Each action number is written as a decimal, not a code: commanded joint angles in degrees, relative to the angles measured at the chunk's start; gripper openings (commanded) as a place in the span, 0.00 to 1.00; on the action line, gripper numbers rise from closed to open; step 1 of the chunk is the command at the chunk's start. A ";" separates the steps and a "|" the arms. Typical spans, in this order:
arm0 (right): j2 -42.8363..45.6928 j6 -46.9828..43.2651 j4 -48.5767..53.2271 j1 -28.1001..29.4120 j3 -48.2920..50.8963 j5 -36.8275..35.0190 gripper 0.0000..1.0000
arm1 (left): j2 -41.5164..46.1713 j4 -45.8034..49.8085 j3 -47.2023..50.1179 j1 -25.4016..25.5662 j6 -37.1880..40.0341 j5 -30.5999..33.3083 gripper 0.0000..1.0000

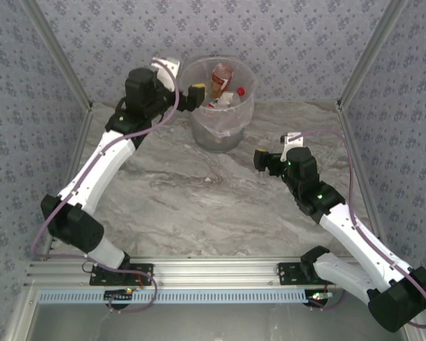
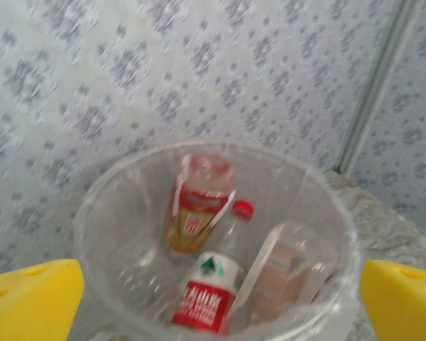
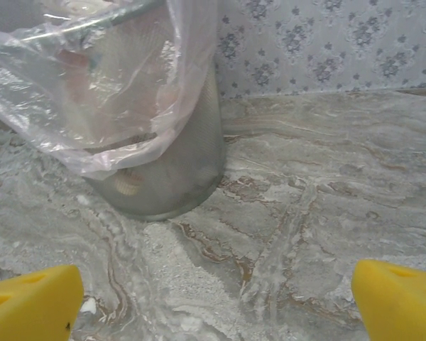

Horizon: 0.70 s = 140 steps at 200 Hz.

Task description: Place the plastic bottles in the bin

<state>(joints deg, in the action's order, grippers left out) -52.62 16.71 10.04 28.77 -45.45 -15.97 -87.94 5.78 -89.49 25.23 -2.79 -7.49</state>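
Marble-patterned tabletop (image 1: 199, 206), floral wallpaper (image 1: 284, 42); left claw (image 2: 213, 302) spread over bin (image 1: 216, 138), right claw (image 3: 216, 302) spread, empty.

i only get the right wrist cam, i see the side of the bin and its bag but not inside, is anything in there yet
observer: yes. The left wrist camera looks down into the bin, and a red-capped bottle with a red and white label lies in there next to a second bottle with a red and gold label.

operator: ok so where's the left arm sitting

observer: in the top view the left gripper hangs at the bin's left rim, jaws open with nothing between them.
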 commanded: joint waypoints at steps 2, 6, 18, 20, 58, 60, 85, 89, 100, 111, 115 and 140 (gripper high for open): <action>1.58 1.90 -1.67 -0.98 1.57 -4.14 1.00 | 5.24 -10.31 7.85 -0.22 -1.21 8.64 0.99; 1.67 2.13 -1.76 -1.16 1.75 -4.58 1.00 | 6.05 -10.43 9.05 -0.27 -1.17 9.59 0.99; 2.14 2.43 -2.20 -1.90 2.58 -5.85 1.00 | 8.46 -10.43 12.57 -0.27 -1.10 13.03 0.99; 2.21 2.44 -2.35 -1.95 2.70 -6.03 1.00 | 8.88 -10.44 13.20 -0.27 -1.08 13.66 0.99; 3.51 2.71 -3.72 -5.56 6.22 -11.79 1.00 | 16.81 -10.79 26.01 -1.80 -1.61 26.37 1.00; 3.56 2.71 -3.83 -5.81 6.40 -12.22 1.00 | 17.27 -10.83 26.82 -2.08 -1.92 27.17 1.00; 4.15 2.67 -4.69 -10.30 9.48 -13.23 1.00 | 23.33 -10.55 36.77 -6.91 -6.75 33.07 0.99; 4.32 2.52 -4.89 -11.17 9.95 -13.09 1.00 | 24.26 -10.66 38.37 -7.99 -7.49 33.24 0.99; 4.36 2.06 -5.26 -13.39 11.01 -12.09 1.00 | 26.51 -10.64 42.28 -11.16 -9.25 34.01 0.99; 4.21 1.63 -5.63 -15.52 12.07 -11.38 1.00 | 28.42 -10.57 45.62 -13.70 -10.29 35.33 0.99; 4.13 1.53 -5.77 -16.22 12.42 -11.22 1.00 | 29.03 -10.67 46.78 -14.50 -10.51 35.99 0.99; 4.14 0.96 -9.01 -20.36 15.88 -9.95 1.00 | 29.92 -13.03 53.51 -19.38 -11.72 34.69 1.00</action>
<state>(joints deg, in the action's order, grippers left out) -49.10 18.44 5.15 11.42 -32.38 -26.13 -59.13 -3.81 -40.47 9.15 -11.31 25.87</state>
